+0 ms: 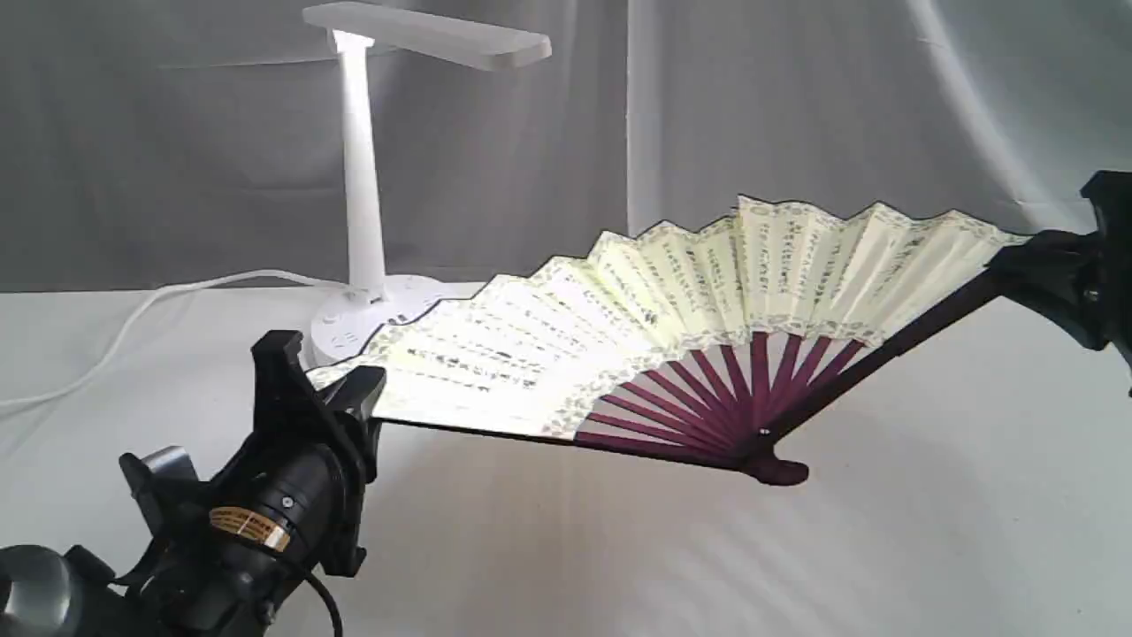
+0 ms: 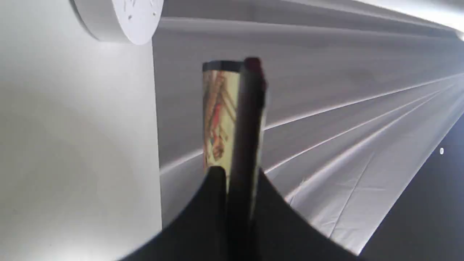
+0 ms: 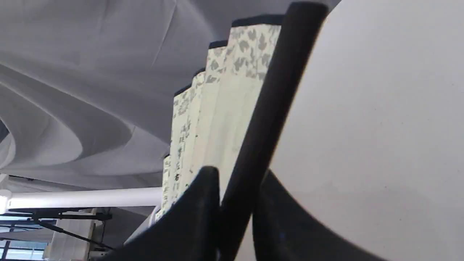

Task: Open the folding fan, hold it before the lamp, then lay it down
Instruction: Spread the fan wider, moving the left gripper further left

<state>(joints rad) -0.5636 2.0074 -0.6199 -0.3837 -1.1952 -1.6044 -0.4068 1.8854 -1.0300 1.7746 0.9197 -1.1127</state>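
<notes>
Left hand (image 1: 340, 389) (image 2: 239, 174): black, nearest the lens, clamped on one dark guard close to its outer tip.
Right hand (image 1: 1017, 261) (image 3: 235, 177): partly cut off by the frame edge, gripping the other guard's outer end.
Folding fan (image 1: 672, 292) (image 2: 250, 119) (image 3: 217, 108): spread wide, held in the air between both hands above the surface (image 1: 884, 548); cream pleated paper, speckled border, maroon slats meeting at a low pivot.
Lamp (image 1: 361, 177) (image 2: 123, 18): smooth white plastic, flat head, slim stem; round base partly hidden behind the fan.
Cord (image 1: 133, 310): white, trailing off the frame.
Hard to read: calligraphy too small; coloured print in the left wrist view blurred.
</notes>
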